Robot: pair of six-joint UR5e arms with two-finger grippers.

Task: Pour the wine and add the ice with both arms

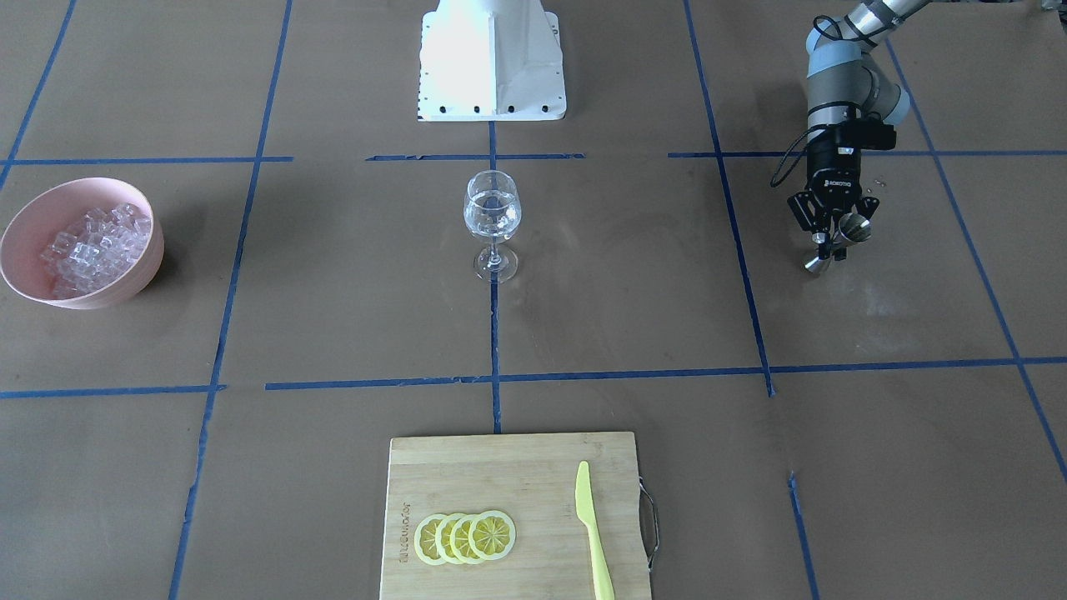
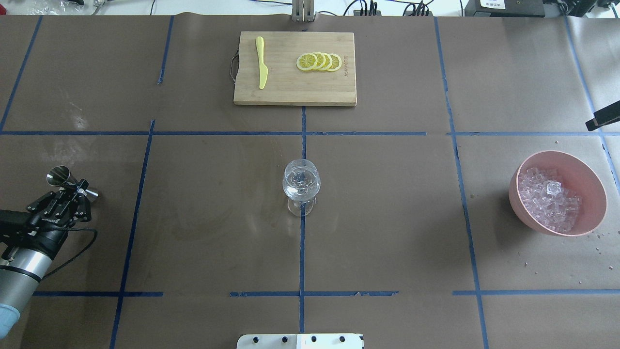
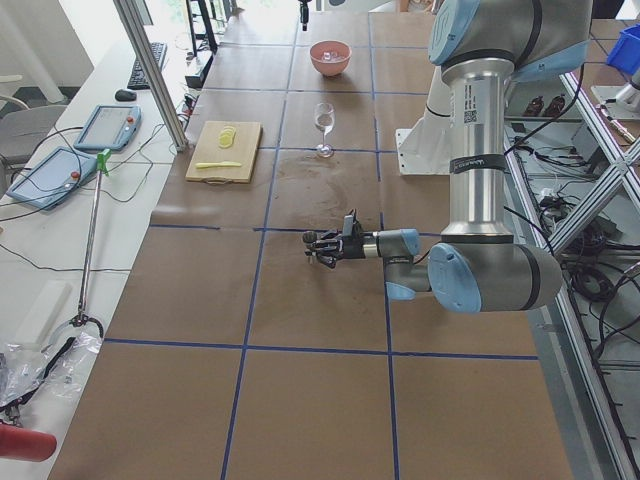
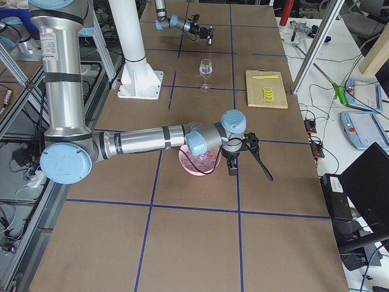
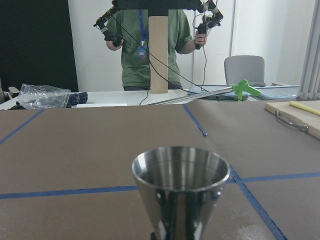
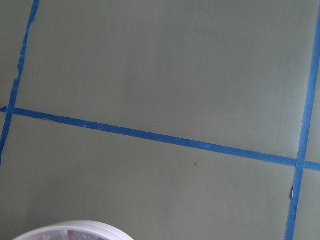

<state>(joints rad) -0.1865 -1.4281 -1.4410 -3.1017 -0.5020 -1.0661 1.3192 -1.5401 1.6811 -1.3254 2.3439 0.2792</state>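
Closest to our left wrist camera stands the polished steel cone-shaped jigger (image 5: 180, 190), mouth up. The left gripper (image 2: 77, 188) holds it at the waist, fingers closed on it. That arm lies low and level over the bench (image 2: 387, 218), at 9 o'clock from the clear stemmed wine glass (image 2: 301, 184) and well apart from it.

The ice (image 2: 547, 203) lies heaped in the round pink bowl (image 2: 514, 191), at 3 o'clock from the glass. We judge the cubes hard, light and slippery, likely to squirt out of a pinch. They are best taken singly from the top of the heap, across two flat faces. The glass looks fragile and top-heavy, so a cube should go in gently.

Our right arm reaches out level beside the bowl. The right gripper (image 4: 231, 165) sits just past the rim, and a long black part of it juts out from there. Whether those fingers are open or closed we cannot tell.
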